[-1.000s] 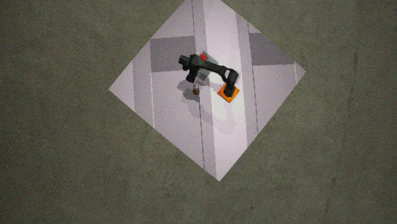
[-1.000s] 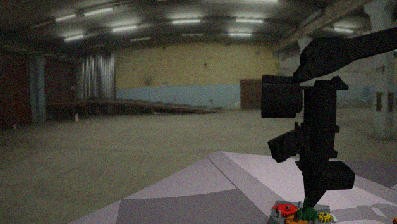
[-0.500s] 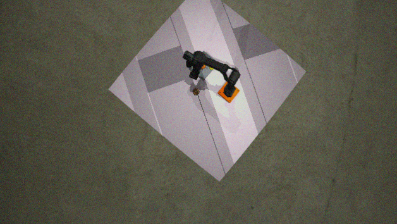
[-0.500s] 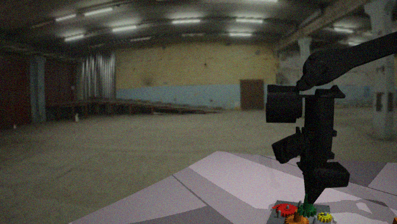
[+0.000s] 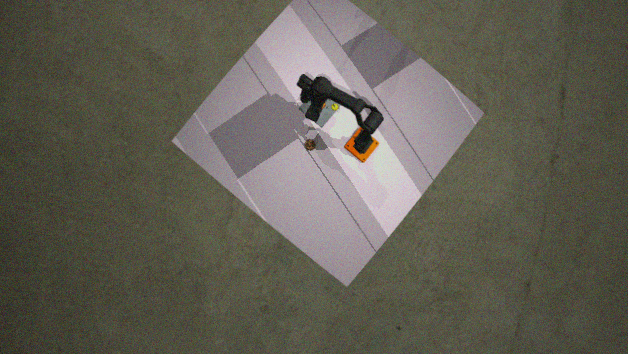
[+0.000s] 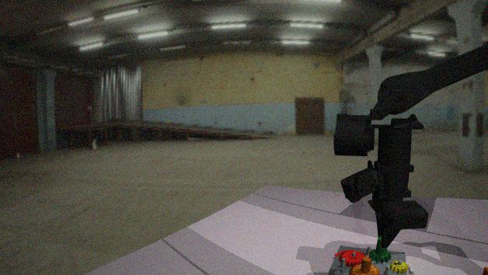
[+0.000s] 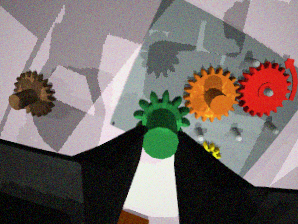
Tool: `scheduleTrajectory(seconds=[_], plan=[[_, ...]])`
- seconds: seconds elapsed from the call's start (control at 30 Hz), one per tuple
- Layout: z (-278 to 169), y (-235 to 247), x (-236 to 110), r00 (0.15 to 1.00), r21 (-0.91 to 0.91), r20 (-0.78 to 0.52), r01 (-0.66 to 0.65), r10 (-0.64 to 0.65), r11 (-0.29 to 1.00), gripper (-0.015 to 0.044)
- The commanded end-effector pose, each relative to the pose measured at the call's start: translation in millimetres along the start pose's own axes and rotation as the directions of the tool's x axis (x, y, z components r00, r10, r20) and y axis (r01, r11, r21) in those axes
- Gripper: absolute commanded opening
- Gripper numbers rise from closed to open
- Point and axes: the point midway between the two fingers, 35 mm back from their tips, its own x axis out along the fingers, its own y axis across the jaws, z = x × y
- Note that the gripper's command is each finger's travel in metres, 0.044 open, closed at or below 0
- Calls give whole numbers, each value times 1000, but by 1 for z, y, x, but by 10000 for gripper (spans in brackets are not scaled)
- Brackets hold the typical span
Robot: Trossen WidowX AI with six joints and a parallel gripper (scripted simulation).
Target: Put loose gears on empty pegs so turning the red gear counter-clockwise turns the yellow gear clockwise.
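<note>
One green gear (image 6: 380, 255) (image 7: 162, 117) sits between the gripper's (image 6: 382, 247) (image 7: 159, 145) nearly closed fingertips, gripped by its knob.

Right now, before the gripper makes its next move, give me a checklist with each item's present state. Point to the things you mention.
1. Green gear (image 6: 380, 255) (image 7: 161, 120) held by the gripper (image 6: 382, 248) (image 7: 160, 135): ok.
2. Orange gear (image 6: 365, 269) (image 7: 211, 94) beside the red gear (image 6: 351, 257) (image 7: 264, 87) on the grey board (image 5: 327, 119) (image 7: 131, 107): ok.
3. Orange gear pushed fully flat: cannot tell.
4. Green gear seated on a peg: not ok, it hangs from the fingers.
5. Yellow gear (image 5: 335, 107) (image 6: 399, 266) (image 7: 211, 150) on the board: ok.
6. Gripper away from the board: not ok.
</note>
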Motion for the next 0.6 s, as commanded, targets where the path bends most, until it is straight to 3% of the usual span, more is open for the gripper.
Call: scheduleTrajectory(seconds=[0.0, 0.57], plan=[[-6, -8, 3, 1000, -5, 2, 5, -5, 1000, 0], [-29, -40, 19, 1000, -9, -3, 9, -9, 1000, 0]])
